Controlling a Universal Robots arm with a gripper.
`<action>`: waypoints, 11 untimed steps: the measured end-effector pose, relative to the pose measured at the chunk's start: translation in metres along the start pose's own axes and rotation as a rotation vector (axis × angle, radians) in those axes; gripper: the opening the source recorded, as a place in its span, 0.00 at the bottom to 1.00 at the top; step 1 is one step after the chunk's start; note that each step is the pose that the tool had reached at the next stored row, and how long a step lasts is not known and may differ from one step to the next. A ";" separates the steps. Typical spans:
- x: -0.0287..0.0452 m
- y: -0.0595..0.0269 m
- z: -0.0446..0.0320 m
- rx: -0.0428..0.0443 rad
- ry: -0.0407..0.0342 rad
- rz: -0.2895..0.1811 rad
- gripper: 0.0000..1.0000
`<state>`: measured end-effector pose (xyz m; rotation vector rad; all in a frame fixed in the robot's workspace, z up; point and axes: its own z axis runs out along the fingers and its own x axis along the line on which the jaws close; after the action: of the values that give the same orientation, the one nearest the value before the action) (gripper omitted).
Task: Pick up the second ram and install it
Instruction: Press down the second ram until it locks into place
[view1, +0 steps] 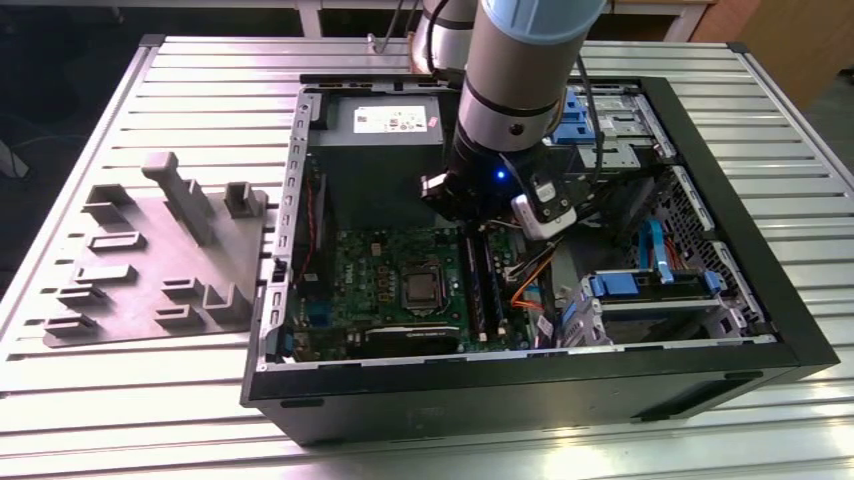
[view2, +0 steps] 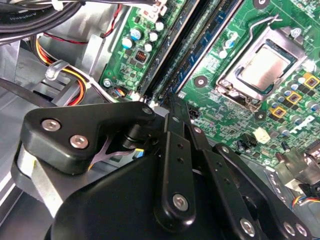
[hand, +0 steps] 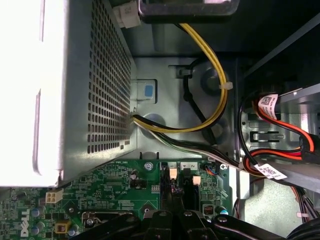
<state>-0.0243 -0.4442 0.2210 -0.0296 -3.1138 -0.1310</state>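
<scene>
Second ram, the long thin blue-green circuit strip, cannot be picked out for certain; none lies on the grey moulded plastic fixture tray (view1: 134, 270) beside the open black computer case (view1: 747, 270), so by my judgement it sits at the pair of long black memory slots (view2: 192, 47) directly under the black linkage gripper (view2: 172, 102). Whether the claw is clasped on the strip, shut or slightly apart I cannot tell. To do this step well, the strip should stand square to its slot along the whole length, go down evenly at both ends, and stay clear of the orange and black cables (view1: 534, 280) just beside the slots. The exterior view gives the overall placing: the arm reaches down into the case over the large green motherboard (view1: 374, 280), with the tray well apart on the exterior view's left. The second wrist view adds the slots running away from the gripper's tip past the silver processor socket (view2: 265, 65). The first wrist view shows the slot ends with their pale latches (hand: 172, 173), the perforated silver power supply (hand: 75, 90) and a yellow cable bundle (hand: 210, 75) beyond.
</scene>
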 end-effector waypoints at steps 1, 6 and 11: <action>0.0000 0.0000 0.0000 0.0000 0.0000 0.000 0.10; -0.0001 0.0000 0.0008 -0.0004 -0.0001 0.000 0.10; -0.0001 -0.0001 0.0017 -0.0001 0.0000 0.000 0.10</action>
<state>-0.0243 -0.4442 0.2193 -0.0296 -3.1138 -0.1312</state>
